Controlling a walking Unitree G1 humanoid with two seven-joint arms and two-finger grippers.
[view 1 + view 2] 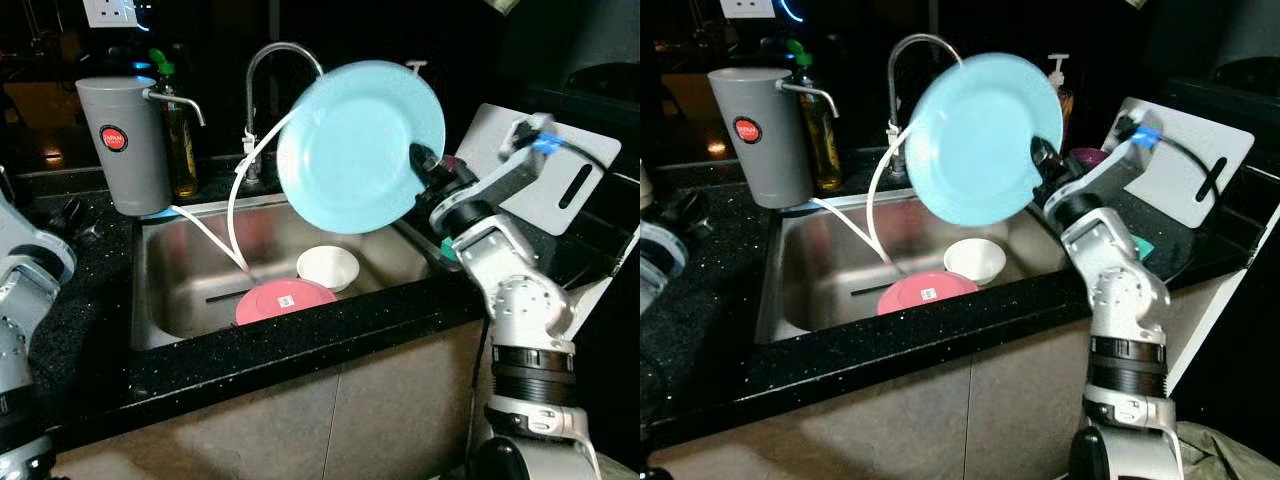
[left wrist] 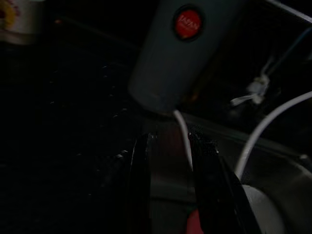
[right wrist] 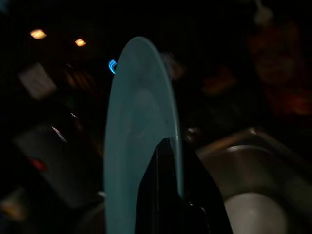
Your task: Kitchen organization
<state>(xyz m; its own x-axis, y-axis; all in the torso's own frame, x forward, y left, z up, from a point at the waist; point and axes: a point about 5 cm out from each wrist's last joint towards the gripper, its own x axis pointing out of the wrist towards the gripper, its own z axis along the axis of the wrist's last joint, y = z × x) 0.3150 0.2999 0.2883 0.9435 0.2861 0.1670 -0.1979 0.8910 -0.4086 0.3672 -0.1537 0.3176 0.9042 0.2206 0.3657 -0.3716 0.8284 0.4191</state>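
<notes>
Holding a light blue plate (image 1: 358,145) by its rim, the right gripper (image 1: 424,163) keeps it up on edge above the sink (image 1: 190,290). Down in the sink lie a pink plate (image 1: 284,300) and a white bowl (image 1: 328,266). The left gripper (image 2: 170,161) has its fingers a little apart, holding nothing, near the grey water filter (image 1: 125,143).

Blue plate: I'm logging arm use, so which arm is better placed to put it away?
Right, probably: the right gripper already clamps the blue plate by its rim above the sink. The left gripper holds nothing.
</notes>
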